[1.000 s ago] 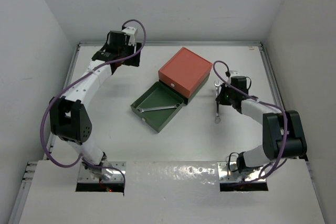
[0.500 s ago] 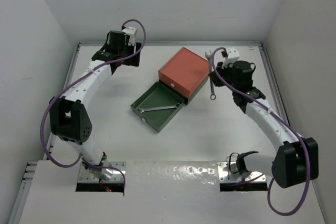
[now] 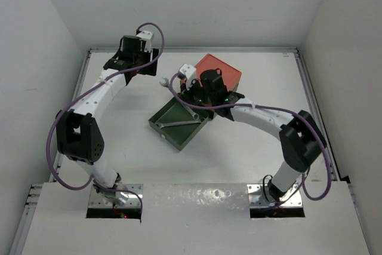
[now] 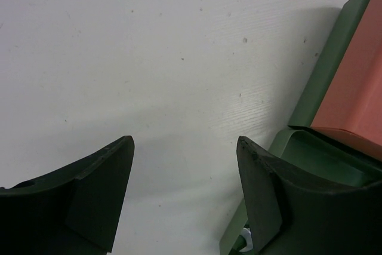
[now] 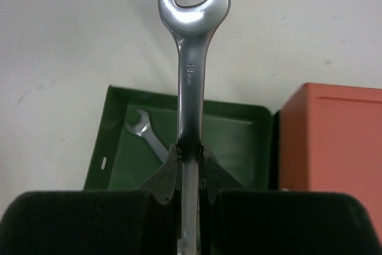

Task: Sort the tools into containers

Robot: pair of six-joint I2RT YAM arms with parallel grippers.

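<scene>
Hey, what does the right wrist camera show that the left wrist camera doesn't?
Only the right wrist view: the right end effector shut on a wrench, its open end pointing up the frame, and a second wrench lying in the green box. Only the left wrist view: the left end effector, open and holding nothing. Both: the green box, the orange box and the white table.

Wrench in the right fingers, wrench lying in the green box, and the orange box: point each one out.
held wrench (image 5: 190, 79): right wrist view, on its shaft by the size marking.
second wrench (image 3: 182, 123): top external view, mid-shaft.
orange box (image 3: 222, 65): top external view, bare top face.
</scene>
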